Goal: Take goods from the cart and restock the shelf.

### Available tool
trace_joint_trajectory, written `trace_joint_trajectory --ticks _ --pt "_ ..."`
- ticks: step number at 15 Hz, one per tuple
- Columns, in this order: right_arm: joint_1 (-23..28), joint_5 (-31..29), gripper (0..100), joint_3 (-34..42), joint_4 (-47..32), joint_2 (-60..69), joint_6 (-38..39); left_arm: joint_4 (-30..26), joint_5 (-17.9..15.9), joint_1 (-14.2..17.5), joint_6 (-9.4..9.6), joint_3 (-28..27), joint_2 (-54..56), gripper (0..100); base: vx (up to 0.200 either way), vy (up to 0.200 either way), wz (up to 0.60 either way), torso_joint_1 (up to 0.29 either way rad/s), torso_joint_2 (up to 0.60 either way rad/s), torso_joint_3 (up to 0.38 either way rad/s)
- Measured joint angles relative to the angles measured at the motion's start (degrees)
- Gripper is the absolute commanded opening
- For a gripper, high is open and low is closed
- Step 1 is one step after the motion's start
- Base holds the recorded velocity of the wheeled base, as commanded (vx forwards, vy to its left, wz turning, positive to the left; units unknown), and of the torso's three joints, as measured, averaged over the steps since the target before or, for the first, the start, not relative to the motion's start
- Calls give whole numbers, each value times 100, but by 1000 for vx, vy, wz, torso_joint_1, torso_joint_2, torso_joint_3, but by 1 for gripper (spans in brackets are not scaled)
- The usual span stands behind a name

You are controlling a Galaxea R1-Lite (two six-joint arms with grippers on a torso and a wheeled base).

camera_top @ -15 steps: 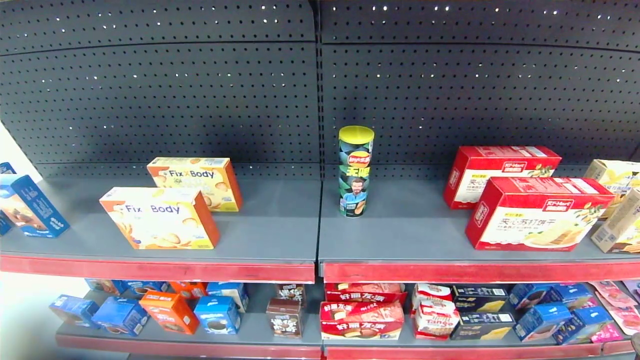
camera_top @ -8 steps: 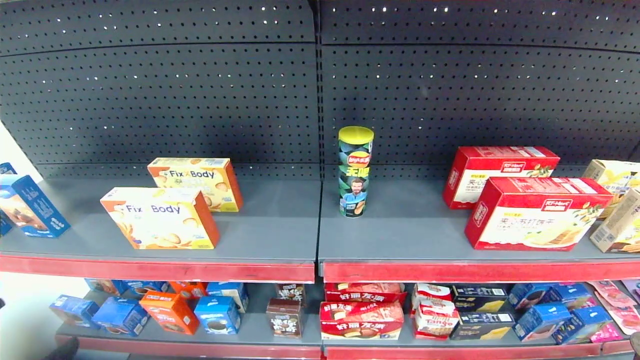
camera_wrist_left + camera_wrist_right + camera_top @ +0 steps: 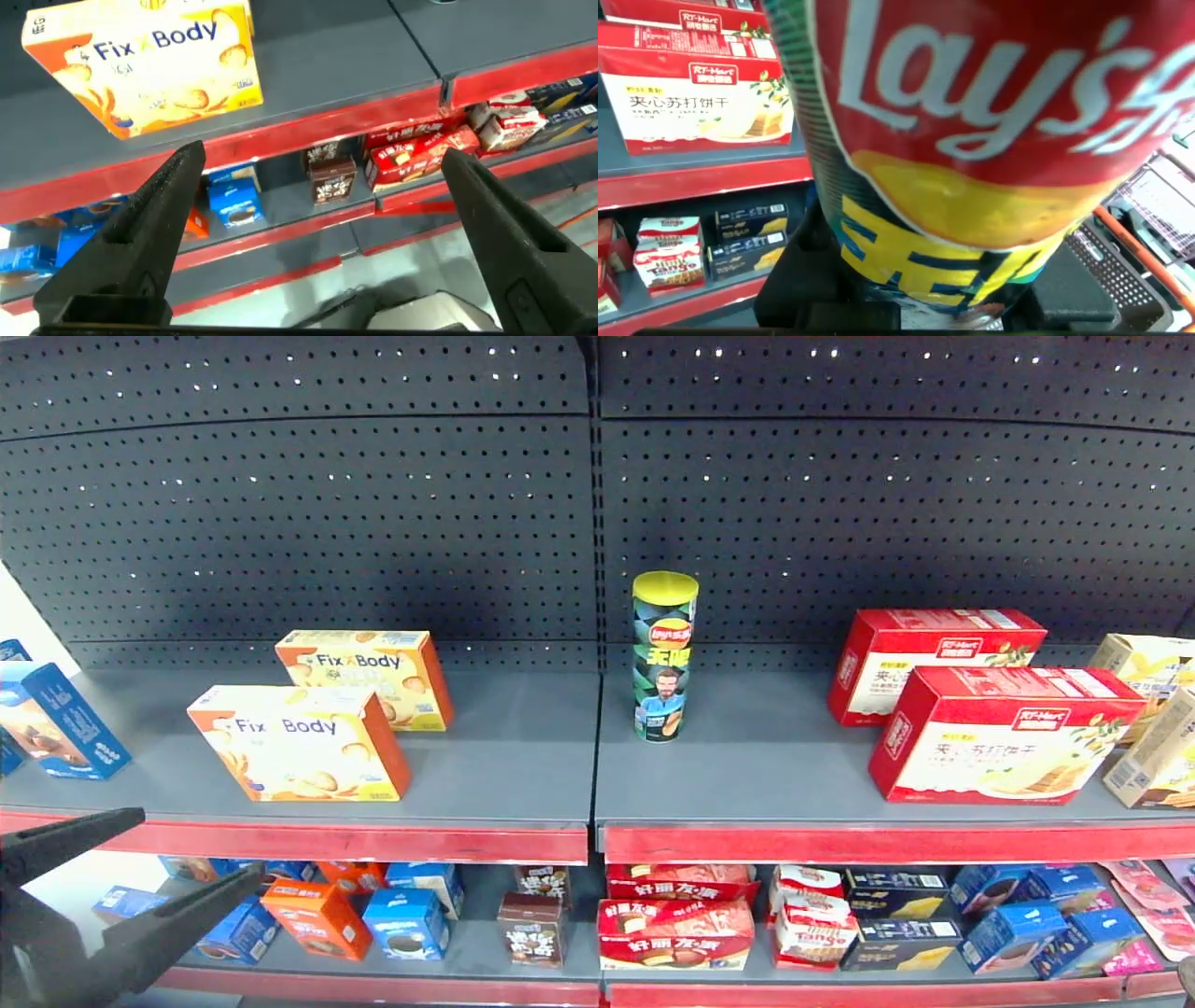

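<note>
The left pincer (image 3: 198, 843) hangs spread before the grey shelf (image 3: 523, 756), at its red front lip. The right pincer (image 3: 906, 313) pinches a chip can (image 3: 971, 140) above the cart (image 3: 1130, 271). A second can (image 3: 665, 655) stands upright mid-shelf before the dark pegboard (image 3: 373, 523).

I see a red, yellow and green chips can (image 3: 971, 140) close by the mesh cart (image 3: 1120, 275), and a second can (image 3: 665, 655) standing upright midway along the grey shelf (image 3: 766, 770).

The grey upper shelf (image 3: 523, 756) is carrying yellow-orange boxes (image 3: 299, 742) on the left, an upright chip can (image 3: 664, 655) near the middle and red boxes (image 3: 1004, 733) on the right. The lower shelf (image 3: 467, 945) is holding many small boxes (image 3: 406, 922).
</note>
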State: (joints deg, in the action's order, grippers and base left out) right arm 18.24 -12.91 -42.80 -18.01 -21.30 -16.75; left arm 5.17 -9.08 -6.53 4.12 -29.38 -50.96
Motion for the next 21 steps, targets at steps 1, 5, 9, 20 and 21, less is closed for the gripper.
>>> trace_joint_trajectory --ticks 1,5,9,20,21 --pt "4 5 0 -11 16 16 -5 9 11 -54 56 -149 -111 100 0 0 0 0 0 0" --pt "-16 7 0 -24 39 35 -9 -27 0 -137 99 -249 -323 100 0 0 0 0 0 0" --pt "-35 13 0 5 46 40 -11 -17 0 -148 140 -190 -345 100 150 0 0 -1 -1 1" --pt "-9 -26 0 149 44 61 -33 369 -497 -1410 346 -418 -1068 100 0 0 0 0 0 0" --pt "4 -30 0 196 38 82 -43 449 -506 -1504 338 -606 -1335 100 0 0 0 0 0 0"
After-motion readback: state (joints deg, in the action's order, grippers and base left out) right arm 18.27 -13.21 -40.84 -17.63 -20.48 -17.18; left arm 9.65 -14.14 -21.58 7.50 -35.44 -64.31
